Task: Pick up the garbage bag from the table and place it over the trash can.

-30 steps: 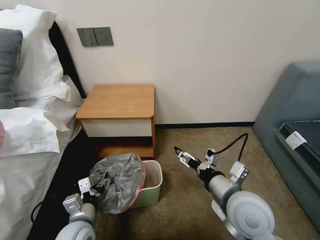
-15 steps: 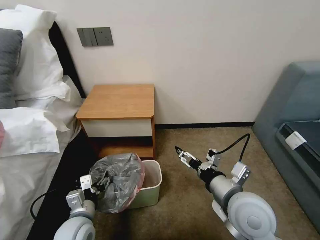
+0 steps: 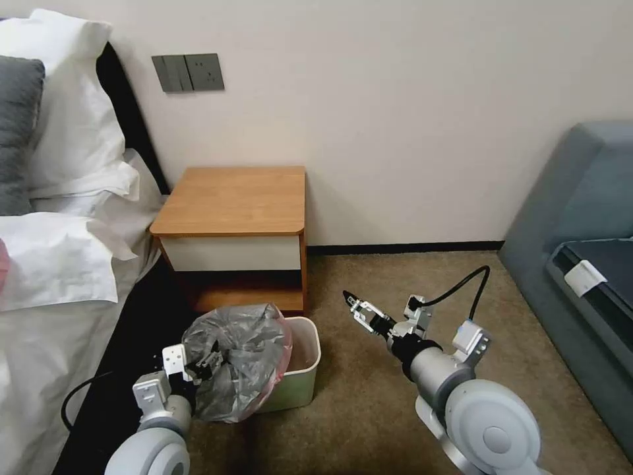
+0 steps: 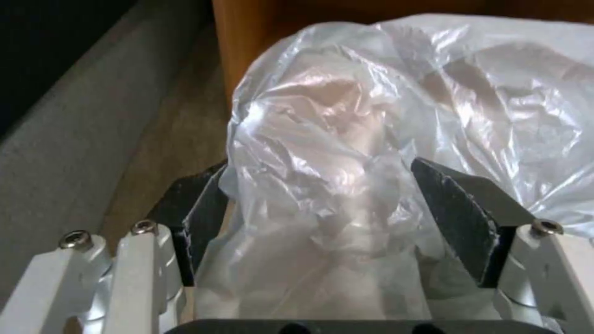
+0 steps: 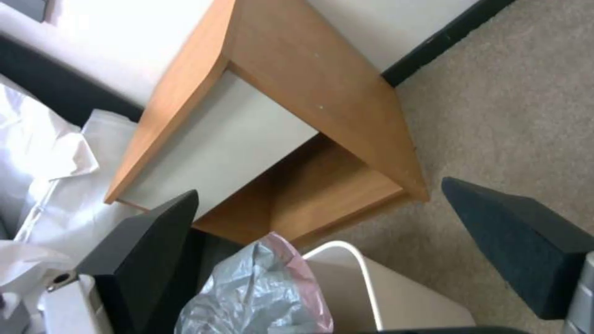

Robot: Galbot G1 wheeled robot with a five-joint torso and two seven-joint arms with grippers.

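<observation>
- Left tool [image 3: 198,365] moved slightly right over the last second; jaws now stood wide around the bag [image 3: 239,356], not pinching.
- Bag sat bunched on the can's [image 3: 300,379] left rim, off the tabletop [image 3: 231,201]; mouth not spread.
- Right tool [image 3: 351,302] hovered wide, right of can.

Item count: one garbage bag [image 3: 239,359]; one trash can [image 3: 300,376]; one table [image 3: 234,201]; two grippers, left gripper [image 3: 206,364] and right gripper [image 3: 352,303]; apparently two white pillows [image 3: 72,99], partly cropped.
</observation>
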